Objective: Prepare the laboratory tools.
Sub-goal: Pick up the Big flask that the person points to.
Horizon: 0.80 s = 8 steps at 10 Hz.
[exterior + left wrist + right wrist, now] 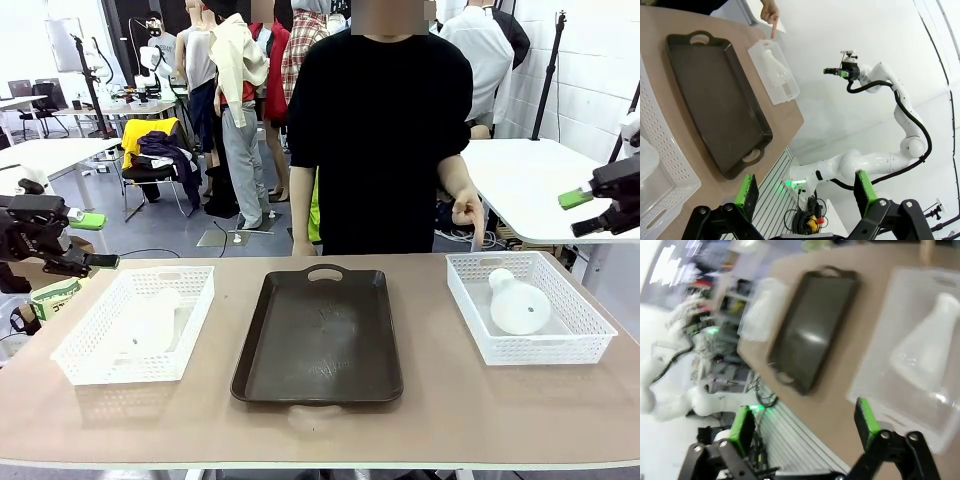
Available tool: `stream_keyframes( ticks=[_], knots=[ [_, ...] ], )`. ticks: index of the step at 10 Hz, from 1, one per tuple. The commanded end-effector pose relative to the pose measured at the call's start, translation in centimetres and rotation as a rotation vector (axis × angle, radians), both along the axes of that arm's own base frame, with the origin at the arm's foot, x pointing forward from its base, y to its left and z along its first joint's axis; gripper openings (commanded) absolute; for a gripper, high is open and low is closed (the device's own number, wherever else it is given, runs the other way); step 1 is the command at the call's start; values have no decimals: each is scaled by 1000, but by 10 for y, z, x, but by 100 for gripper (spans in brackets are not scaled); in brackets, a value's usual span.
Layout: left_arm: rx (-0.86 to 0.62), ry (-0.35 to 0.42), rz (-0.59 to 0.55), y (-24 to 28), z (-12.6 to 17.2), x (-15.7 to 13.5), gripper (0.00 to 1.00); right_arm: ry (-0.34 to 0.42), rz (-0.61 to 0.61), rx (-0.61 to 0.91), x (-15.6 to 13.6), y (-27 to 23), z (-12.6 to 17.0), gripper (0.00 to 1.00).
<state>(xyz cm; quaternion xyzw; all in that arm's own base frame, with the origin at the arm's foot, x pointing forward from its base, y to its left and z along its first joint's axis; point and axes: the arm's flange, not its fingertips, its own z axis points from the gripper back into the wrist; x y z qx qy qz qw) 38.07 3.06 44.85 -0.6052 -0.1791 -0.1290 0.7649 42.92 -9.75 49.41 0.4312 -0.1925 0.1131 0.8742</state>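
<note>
Two milky-white flasks lie on their sides, one (150, 320) in the left white lattice basket (88, 335), the other (516, 304) in the right basket (545, 349). My left gripper (97, 241) hovers open off the table's left end, above and left of its basket. My right gripper (579, 213) hangs open high beyond the right basket. In the left wrist view the open gripper (806, 193) looks across the table at the far flask (775, 65). In the blurred right wrist view the open gripper (804, 425) sits off to the side of the near flask (927, 347).
A dark brown tray with handles (320, 340) lies between the baskets with nothing in it. A person in black stands at the far edge, one hand (467, 211) pointing a finger down at the right basket's back rim. Other tables stand behind.
</note>
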Motion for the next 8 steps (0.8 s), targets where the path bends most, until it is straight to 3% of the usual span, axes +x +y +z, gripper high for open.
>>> stream_keyframes(
  ticks=[1, 5, 8],
  knots=[
    [-12, 2, -3, 2, 1, -1, 100, 192, -35, -222, 42, 32, -8, 100],
    [-12, 2, -3, 2, 1, -1, 100, 199, -321, -582, 125, 74, -29, 100],
    [-12, 2, -3, 2, 1, -1, 100, 237, -393, -714, 167, 88, -54, 100]
  ],
)
